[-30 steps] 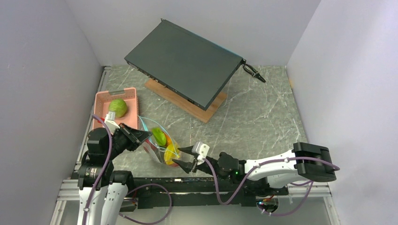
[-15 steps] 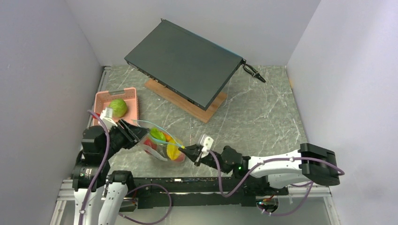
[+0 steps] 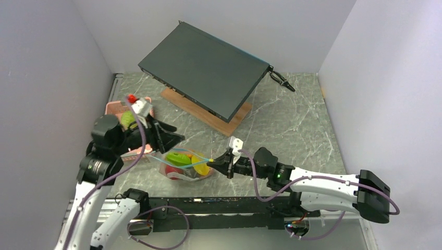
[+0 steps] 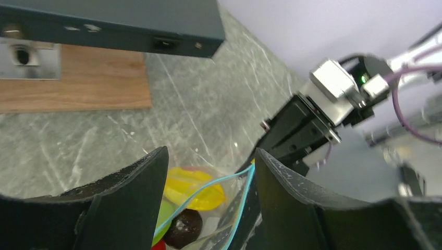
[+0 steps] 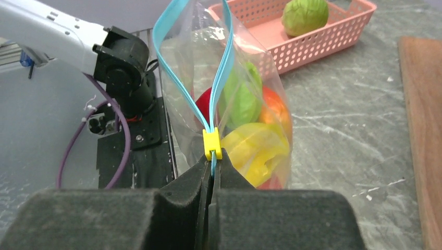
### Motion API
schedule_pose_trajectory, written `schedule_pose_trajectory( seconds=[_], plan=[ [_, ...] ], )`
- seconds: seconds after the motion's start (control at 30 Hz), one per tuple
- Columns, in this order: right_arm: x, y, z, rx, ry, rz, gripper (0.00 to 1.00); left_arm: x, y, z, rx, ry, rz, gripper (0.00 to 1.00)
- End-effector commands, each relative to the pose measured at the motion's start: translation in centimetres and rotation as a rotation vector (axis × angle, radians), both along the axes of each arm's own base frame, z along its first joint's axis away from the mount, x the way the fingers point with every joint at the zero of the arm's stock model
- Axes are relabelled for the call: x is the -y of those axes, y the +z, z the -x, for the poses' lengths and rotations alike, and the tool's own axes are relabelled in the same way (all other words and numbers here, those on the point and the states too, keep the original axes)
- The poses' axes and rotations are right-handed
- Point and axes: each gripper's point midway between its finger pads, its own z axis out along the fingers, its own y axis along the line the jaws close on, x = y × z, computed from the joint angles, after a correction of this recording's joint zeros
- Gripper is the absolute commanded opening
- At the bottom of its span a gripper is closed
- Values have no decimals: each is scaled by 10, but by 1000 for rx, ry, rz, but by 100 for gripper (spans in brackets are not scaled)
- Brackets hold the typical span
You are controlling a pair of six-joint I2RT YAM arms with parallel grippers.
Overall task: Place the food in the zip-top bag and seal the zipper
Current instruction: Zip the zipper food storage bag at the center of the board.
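Far left, the pink basket (image 3: pixel 115 109) holds one green fruit (image 3: pixel 126 117), but by my reading the loading is finished. Just right of it I have the left gripper (image 3: pixel 172 143) raised above the table with its jaws wide apart and nothing between them. Its wrist view looks down between the two fingers (image 4: pixel 130 195) into the bag's mouth.

The zip-top bag (image 3: pixel 185 166) lies on the stone table (image 3: pixel 292 125) between the two arms, below and slightly right of the left jaws. It holds the rest of the food (image 5: pixel 255 148): yellow, green, red, orange and one dark purple piece.

What matters next is the zipper (image 5: pixel 222 94). Its long axis runs across the table from the left arm's side to the right arm's side. Its two teal strips are spread apart for most of that length and meet only at the yellow slider (image 5: pixel 212 144).

The right gripper (image 3: pixel 215 161) has its jaws pressed together on the strip end, touching the slider's outer side. So the open mouth faces the left arm, which is also the nearer one to the basket. I judge that arm should now help seal the bag. Sealing would then mean drawing the slider leftward, away from the right jaws.
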Motion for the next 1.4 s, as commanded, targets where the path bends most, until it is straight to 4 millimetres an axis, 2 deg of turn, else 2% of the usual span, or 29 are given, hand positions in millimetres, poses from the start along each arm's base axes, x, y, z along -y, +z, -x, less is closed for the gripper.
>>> schedule_pose_trajectory(
  seconds=[0.0, 0.13, 0.27, 0.37, 0.47, 0.57, 0.73, 0.93, 1.13, 1.27, 1.37],
  plan=[
    [-4, 12, 7, -62, 57, -18, 0, 28, 7, 4, 133, -161, -128, 67],
    [-4, 17, 13, -79, 88, -47, 0, 59, -11, 10, 146, -256, -232, 66],
    [1, 22, 9, -86, 53, -69, 0, 81, -29, 16, 195, -361, -248, 63],
    [1, 29, 8, -80, 55, -63, 0, 98, -35, 37, 252, -538, -227, 57],
    [3, 37, 8, -80, 58, -83, 0, 107, -42, 47, 277, -643, -224, 52],
    [3, 39, 9, -108, 68, -86, 0, 114, -54, 46, 278, -685, -254, 52],
    [0, 41, 13, -125, 100, -83, 0, 123, -68, 54, 279, -768, -269, 53],
    [3, 41, 13, -122, 99, -90, 0, 122, -80, 61, 254, -813, -279, 37],
    [4, 41, 10, -126, 86, -88, 0, 121, -88, 68, 211, -856, -271, 35],
    [3, 40, 11, -130, 96, -87, 0, 120, -96, 66, 187, -851, -302, 27],
    [3, 39, 11, -131, 94, -82, 0, 122, -94, 63, 196, -842, -299, 22]
  ],
)
